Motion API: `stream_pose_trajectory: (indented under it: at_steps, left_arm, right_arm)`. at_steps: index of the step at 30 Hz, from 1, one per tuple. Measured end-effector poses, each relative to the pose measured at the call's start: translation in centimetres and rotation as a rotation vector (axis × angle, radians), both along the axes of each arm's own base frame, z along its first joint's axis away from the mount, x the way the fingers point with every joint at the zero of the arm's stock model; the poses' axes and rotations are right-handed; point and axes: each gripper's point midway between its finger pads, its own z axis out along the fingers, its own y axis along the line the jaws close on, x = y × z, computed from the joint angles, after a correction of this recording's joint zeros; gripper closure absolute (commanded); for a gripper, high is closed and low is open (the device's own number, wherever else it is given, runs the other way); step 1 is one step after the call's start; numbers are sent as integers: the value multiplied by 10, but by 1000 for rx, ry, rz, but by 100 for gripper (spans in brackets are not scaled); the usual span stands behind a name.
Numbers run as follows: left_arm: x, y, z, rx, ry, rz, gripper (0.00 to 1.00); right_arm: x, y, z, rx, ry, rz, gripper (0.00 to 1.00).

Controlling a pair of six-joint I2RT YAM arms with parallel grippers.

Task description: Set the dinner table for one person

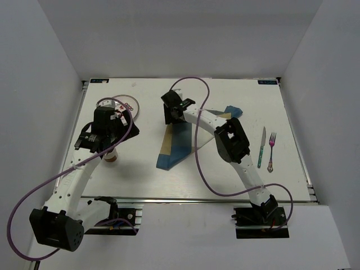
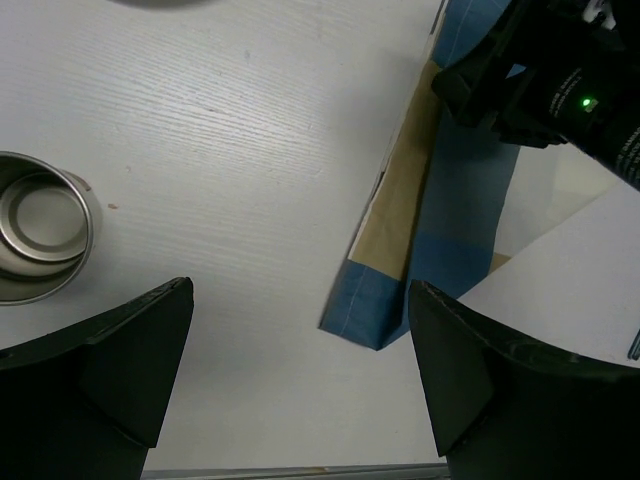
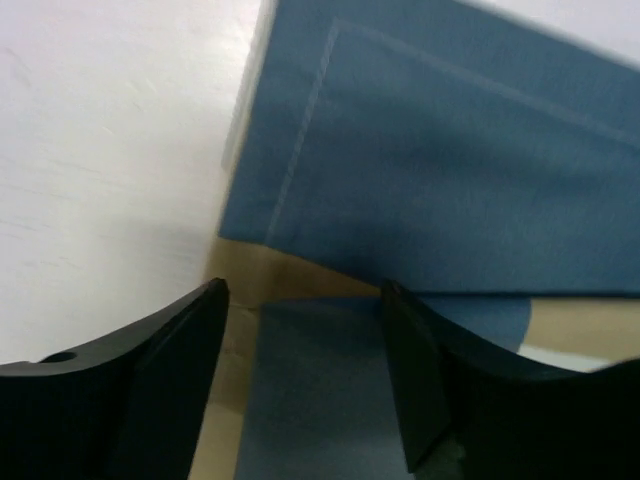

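Note:
The white dinner table (image 1: 247, 101) carries a blue-and-tan placemat (image 1: 175, 145), folded over on itself near the middle. My right gripper (image 1: 171, 112) hovers over the mat's far end. In the right wrist view its jaws (image 3: 305, 375) stand open just above the blue cloth (image 3: 450, 180), with nothing pinched between them. My left gripper (image 1: 108, 125) hangs high over the left side, open and empty (image 2: 300, 385). It looks down on bare table (image 2: 250, 130) between a metal cup (image 2: 40, 230) and the mat's near corner (image 2: 385, 310).
A knife (image 1: 262, 147) and a fork (image 1: 271, 152) lie side by side at the right. A plate (image 1: 128, 103) sits at the back left, partly behind the left arm. The cup (image 1: 111, 158) stands near the left arm. A metal rail (image 1: 197, 198) runs along the near edge.

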Motion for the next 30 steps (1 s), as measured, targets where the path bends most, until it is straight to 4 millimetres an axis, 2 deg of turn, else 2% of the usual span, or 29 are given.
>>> stream_pose_trajectory:
  at_steps: [2,3,6,10,11,12,14,16,20,24,27,30]
  left_arm:
    - [-2,2,-5,14,13,-1,2]
    - [-4,3,-7,19,20,-4,2]
    - [-5,3,-10,28,27,-10,2]
    - [-6,3,-12,34,31,-15,2]
    - [-6,4,-12,34,31,-16,2]
    - [-6,3,-12,34,32,-17,2]
    - [-6,3,-13,34,33,-19,2]
    - [-7,3,-14,34,36,-21,2]
    - [-8,2,-19,30,46,-28,2]
    - [-4,-9,-21,-9,51,-66,2]
    - [5,-27,-22,-82,51,-118,2]
    - [21,-55,-29,-197,59,-192,2]
  right_arm:
    - [-11,-4,-14,-53,33,-2,34]
    - [-14,-5,-19,-72,36,-4,40]
    - [-16,-7,-18,-96,33,-10,52]
    - [-15,-11,-19,-108,26,-30,57]
    - [-15,-11,-19,-106,23,-32,61]
    - [-16,-13,-19,-107,19,-35,65]
    - [-20,-17,-18,-119,22,-35,87]
    - [-23,-22,-17,-127,24,-42,98]
    - [-27,-25,-12,-126,20,-48,100]
    - [-41,-38,8,-111,8,-51,100]
    - [-57,-55,39,-67,-30,-68,100]
    - [-81,-82,74,-2,-99,-106,100]
